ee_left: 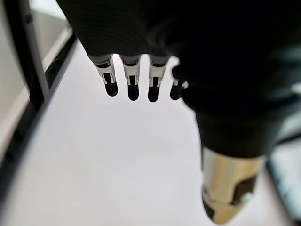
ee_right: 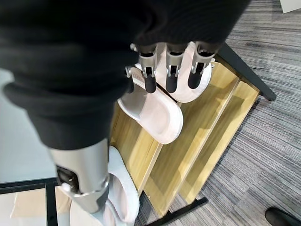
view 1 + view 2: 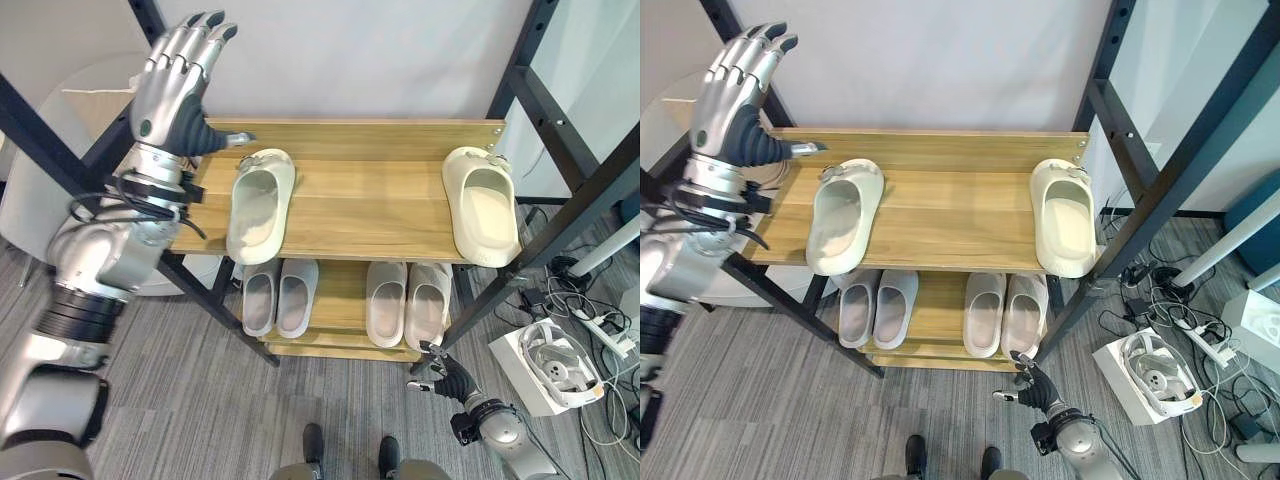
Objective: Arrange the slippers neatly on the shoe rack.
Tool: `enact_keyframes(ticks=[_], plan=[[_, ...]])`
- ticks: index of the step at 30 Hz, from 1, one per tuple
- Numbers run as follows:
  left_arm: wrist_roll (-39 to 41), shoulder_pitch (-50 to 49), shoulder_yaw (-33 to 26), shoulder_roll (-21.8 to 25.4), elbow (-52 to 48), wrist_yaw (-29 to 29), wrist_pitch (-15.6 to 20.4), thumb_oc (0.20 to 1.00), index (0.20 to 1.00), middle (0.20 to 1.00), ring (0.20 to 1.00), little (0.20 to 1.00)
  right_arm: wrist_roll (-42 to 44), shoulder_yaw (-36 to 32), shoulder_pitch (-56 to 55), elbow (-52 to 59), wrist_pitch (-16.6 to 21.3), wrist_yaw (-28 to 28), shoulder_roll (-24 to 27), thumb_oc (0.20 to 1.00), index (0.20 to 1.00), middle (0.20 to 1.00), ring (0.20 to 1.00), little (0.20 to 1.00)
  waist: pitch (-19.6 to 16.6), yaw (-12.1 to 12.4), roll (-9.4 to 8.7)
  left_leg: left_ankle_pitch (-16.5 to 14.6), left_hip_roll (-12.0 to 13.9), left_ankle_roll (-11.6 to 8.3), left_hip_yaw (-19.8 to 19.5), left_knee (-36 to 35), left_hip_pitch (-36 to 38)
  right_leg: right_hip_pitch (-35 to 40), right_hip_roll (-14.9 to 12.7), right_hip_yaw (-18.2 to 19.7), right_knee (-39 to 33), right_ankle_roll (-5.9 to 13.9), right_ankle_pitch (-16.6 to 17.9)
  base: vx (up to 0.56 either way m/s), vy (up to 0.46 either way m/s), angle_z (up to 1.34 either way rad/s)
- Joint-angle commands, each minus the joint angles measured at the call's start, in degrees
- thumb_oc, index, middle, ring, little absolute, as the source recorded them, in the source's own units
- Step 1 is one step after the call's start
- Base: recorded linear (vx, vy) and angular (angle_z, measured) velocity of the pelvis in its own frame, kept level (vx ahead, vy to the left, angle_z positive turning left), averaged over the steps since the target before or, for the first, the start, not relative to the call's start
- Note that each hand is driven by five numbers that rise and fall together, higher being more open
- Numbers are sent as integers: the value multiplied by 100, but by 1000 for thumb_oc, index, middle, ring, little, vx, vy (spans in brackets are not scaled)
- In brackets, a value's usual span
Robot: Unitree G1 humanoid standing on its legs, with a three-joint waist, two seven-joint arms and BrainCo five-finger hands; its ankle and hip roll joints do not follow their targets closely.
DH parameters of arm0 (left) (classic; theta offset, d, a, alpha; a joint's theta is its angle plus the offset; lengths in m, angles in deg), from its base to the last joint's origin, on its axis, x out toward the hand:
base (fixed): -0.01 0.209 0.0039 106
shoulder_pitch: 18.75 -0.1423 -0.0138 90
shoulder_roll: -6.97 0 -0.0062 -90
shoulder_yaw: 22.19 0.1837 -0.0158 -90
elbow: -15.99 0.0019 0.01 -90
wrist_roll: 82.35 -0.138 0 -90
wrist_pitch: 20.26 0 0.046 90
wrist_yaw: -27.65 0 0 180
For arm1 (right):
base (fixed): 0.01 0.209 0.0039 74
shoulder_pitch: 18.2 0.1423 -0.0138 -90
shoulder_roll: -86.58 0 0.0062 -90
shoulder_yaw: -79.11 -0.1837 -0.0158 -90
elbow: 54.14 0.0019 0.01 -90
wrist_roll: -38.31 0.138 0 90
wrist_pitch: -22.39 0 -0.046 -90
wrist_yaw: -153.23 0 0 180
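Two cream slippers lie far apart on the wooden rack's top shelf [image 3: 370, 200], heels toward me: one at the left [image 3: 260, 203], one at the right end [image 3: 482, 203]. On the lower shelf sit a pale grey pair [image 3: 278, 297] and a white pair [image 3: 407, 303], also seen in the right wrist view [image 2: 155, 110]. My left hand [image 3: 175, 85] is raised above the rack's left back corner, fingers straight, holding nothing. My right hand [image 3: 450, 378] hangs low by the floor in front of the rack's right foot, fingers relaxed and empty.
Black metal frame posts [image 3: 560, 140] flank the rack on both sides. A white rounded seat [image 3: 60, 110] stands behind the left post. At the right, a white box with gear [image 3: 550, 365] and loose cables lie on the grey carpet.
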Motion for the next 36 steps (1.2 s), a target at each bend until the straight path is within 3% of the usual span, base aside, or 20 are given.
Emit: enact_keyframes(ticks=[1,6,14,23,29,30,36], plan=[[-847,342,143,-465,159,-201,-576,1000,1000,1000,1000,1000,321,19,-70,614,438,-84,91,1000,1000,1000,1000,1000,40,-18,-319,-767,66,-264,146,-43,439,107,-602,-22,-674,828,508,0,0,0],[-785,544,487,-473,952,53,-729,1000,1000,1000,1000,1000,392,-79,-186,705,439,-73,113,1000,1000,1000,1000,1000,66,-63,-371,-767,91,-270,213,-43,416,47,-583,17,-667,833,507,10,-2,-8],[-329,384,305,-831,1476,89,-815,1000,1000,1000,1000,1000,337,-138,-214,714,390,-3,91,1000,1000,1000,1000,1000,145,-137,-397,-755,108,-272,259,-43,365,-49,-552,62,-658,818,512,2,-2,-5],[-47,1005,819,-991,2532,100,-977,1000,1000,1000,1000,1000,337,-142,-188,805,408,144,143,1000,1000,1000,1000,1000,319,-251,-463,-706,137,-256,344,-43,227,-290,-504,179,-609,820,567,-14,-1,-6],[374,886,317,-1169,2452,-296,-1133,1000,1000,1000,1000,1000,349,-80,-197,758,402,194,72,1000,1000,1000,1000,1000,321,-245,-486,-708,143,-250,347,-43,212,-327,-499,215,-612,806,568,2,-3,-5],[588,835,-54,-1215,2155,-529,-1196,1000,1000,1000,1000,1000,332,-54,-152,710,372,225,25,1000,1000,1000,1000,1000,290,-207,-477,-714,142,-256,307,-43,227,-291,-497,181,-627,785,546,0,0,0],[636,711,-540,-1142,1423,-759,-1265,1000,1000,1000,1000,1000,328,-59,-95,683,315,214,-3,1000,1000,1000,1000,1000,250,-137,-446,-725,142,-268,245,-43,264,-195,-495,102,-654,771,520,0,-7,3]])
